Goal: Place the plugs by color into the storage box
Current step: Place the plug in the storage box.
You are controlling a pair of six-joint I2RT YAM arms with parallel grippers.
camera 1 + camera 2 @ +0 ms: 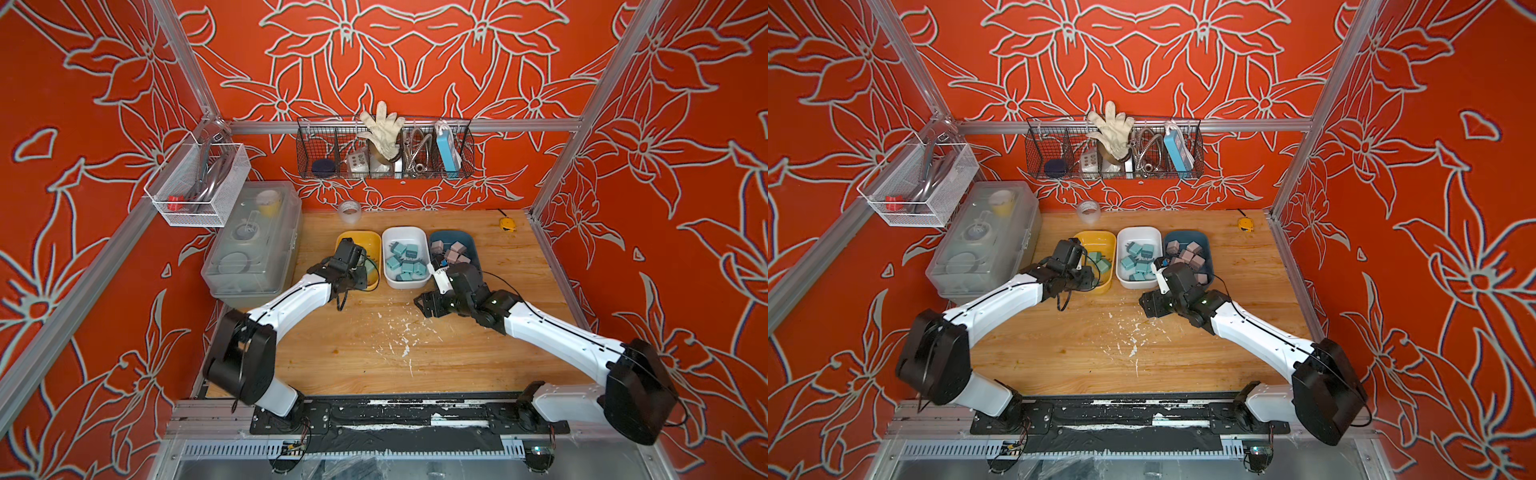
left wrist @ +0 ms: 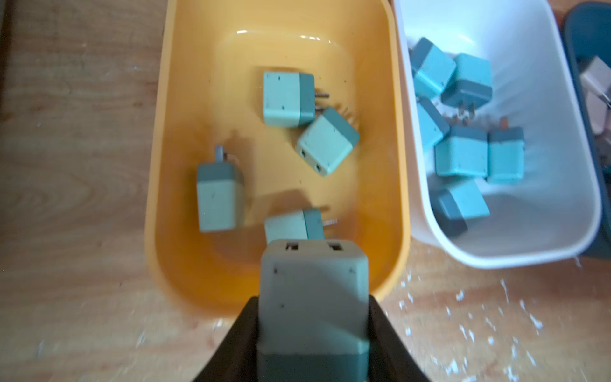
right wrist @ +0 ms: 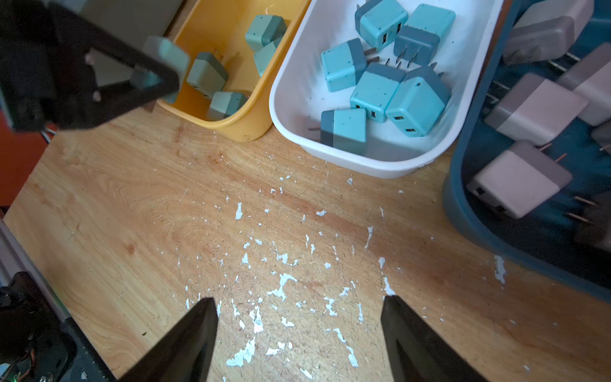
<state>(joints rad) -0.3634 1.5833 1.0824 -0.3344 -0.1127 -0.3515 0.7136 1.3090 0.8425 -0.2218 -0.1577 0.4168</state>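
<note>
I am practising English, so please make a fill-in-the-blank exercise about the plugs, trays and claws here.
The left claw is shut on a mint green plug, while the right claw is ____.
This plug hangs over the yellow tray, where ____ more mint green plugs lie.
The white tray, with the teal blue plugs, stands ____ the yellow tray and the dark blue tray.
Missing words: open; four; between.

On my table (image 1: 374, 353) the left tray (image 1: 370, 243), middle tray (image 1: 405, 230) and right tray (image 1: 451, 235) sit side by side, plugs (image 1: 411, 251) in each; a lidded box (image 1: 253, 241) stands left of them, a tape roll (image 1: 349, 212) behind
</note>
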